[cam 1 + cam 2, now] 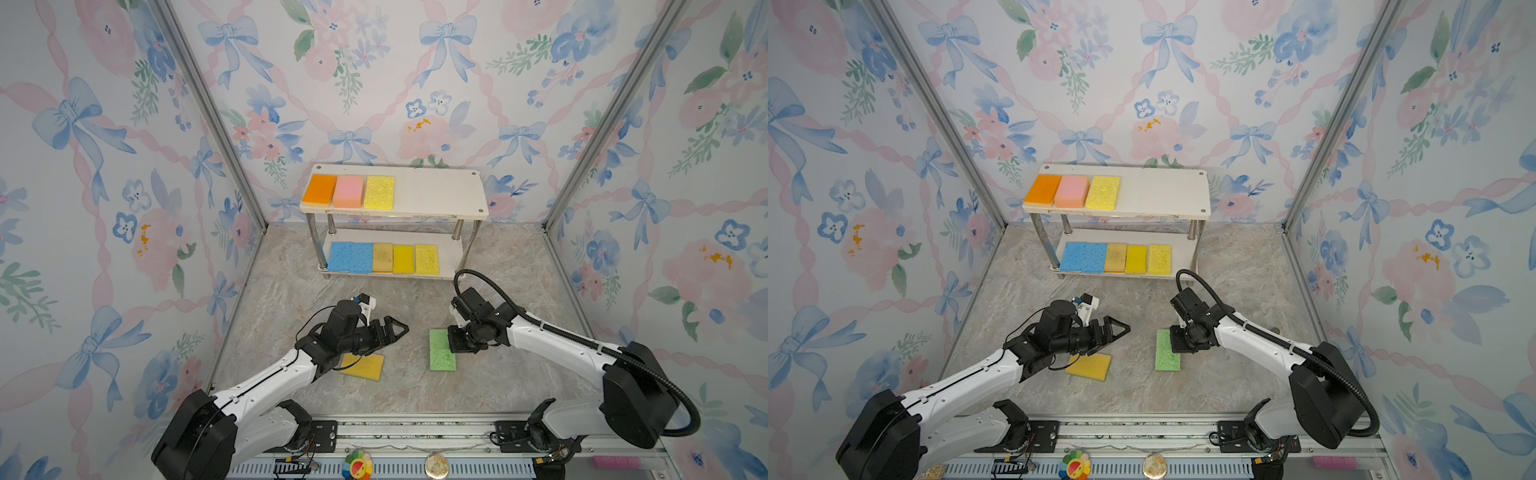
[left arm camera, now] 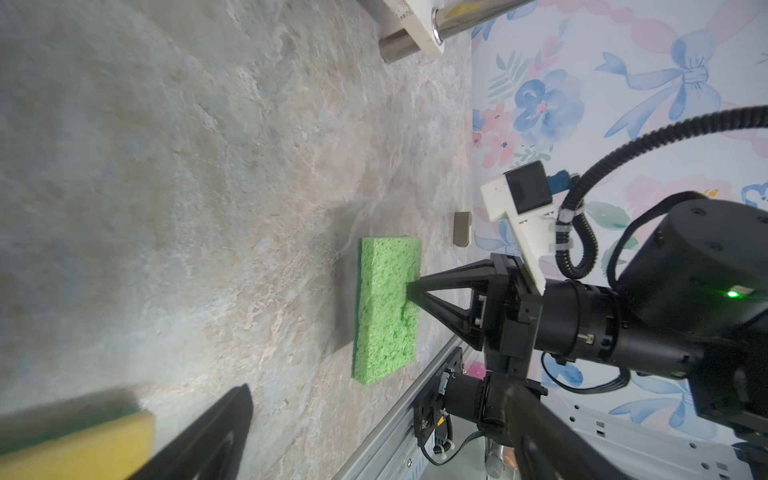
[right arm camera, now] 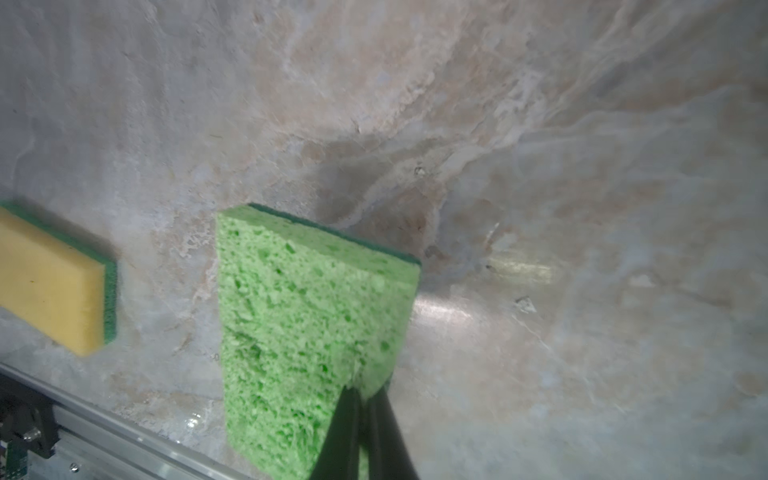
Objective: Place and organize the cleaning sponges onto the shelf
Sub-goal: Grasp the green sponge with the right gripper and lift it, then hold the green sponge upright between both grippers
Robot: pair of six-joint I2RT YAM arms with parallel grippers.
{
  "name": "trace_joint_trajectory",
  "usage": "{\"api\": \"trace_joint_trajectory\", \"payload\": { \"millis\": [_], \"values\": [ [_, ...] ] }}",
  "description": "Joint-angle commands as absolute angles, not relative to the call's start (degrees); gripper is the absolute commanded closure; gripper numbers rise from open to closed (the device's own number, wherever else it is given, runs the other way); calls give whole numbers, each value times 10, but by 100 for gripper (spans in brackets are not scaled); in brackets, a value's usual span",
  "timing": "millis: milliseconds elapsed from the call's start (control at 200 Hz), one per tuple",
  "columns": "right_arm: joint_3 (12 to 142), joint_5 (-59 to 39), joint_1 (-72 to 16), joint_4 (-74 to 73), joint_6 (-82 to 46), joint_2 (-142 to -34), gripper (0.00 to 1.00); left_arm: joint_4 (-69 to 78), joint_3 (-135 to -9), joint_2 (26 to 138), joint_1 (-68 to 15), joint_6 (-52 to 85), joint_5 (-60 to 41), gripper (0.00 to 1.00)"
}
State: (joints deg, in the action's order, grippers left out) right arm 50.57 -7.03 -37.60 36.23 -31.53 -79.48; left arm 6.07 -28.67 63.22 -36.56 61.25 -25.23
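1. The right gripper (image 2: 409,291) is clenched on the green sponge (image 2: 386,307), its two black fingertips pinched together over one long edge. The right wrist view shows the same nip on the sponge (image 3: 299,316).
2. The left gripper (image 1: 397,328) hangs with its jaws spread wide and nothing between them, above the far edge of a yellow sponge (image 1: 365,366).
3. Both loose sponges lie on the counter (image 1: 498,374), a grey-beige marbled slab, in its front half. The yellow one is left of centre and the green one just right of centre, well apart. I cannot tell whether the pinched edge of the green sponge is raised.
4. Flowered wallpaper with blue bows (image 1: 124,166) closes the left, back and right sides. A metal rail (image 1: 415,428) runs along the counter's front edge.
5. The counter is bare between the sponges and the shelf (image 1: 440,195), and along its right edge.
6. The shelf stands against the back edge, at the middle.
7. The right half of its top board is free. At the left end an orange sponge (image 1: 319,190), a pink sponge (image 1: 348,192) and a porous yellow sponge (image 1: 379,193) sit side by side.
8. On the lower board, two blue sponges (image 1: 351,257), a tan sponge (image 1: 382,257) and two more yellow ones (image 1: 415,259) form a row, touching.
9. The green sponge is porous, with a dark green scouring layer underneath. The loose yellow one has the same backing.
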Motion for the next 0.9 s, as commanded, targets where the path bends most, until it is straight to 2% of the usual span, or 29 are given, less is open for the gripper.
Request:
{"api": "trace_joint_trajectory", "payload": {
  "millis": [0,245,530,690,740,895],
  "values": [
    [535,-86,-361,392,-318,-771,93,145,-281,656,-383,637,-267,4],
    [561,-159,-334,383,-328,-709,93,214,-313,714,-414,658,-290,8],
    [610,-203,-349,377,-317,-706,93,304,-351,750,-434,697,-303,16],
    [621,-203,-360,383,-319,-705,93,308,-365,758,-435,696,-307,38],
    [626,-203,-363,384,-322,-706,93,308,-365,759,-435,696,-306,52],
    [650,-200,-371,406,-324,-712,90,308,-359,751,-435,695,-298,80]
  ]
}}
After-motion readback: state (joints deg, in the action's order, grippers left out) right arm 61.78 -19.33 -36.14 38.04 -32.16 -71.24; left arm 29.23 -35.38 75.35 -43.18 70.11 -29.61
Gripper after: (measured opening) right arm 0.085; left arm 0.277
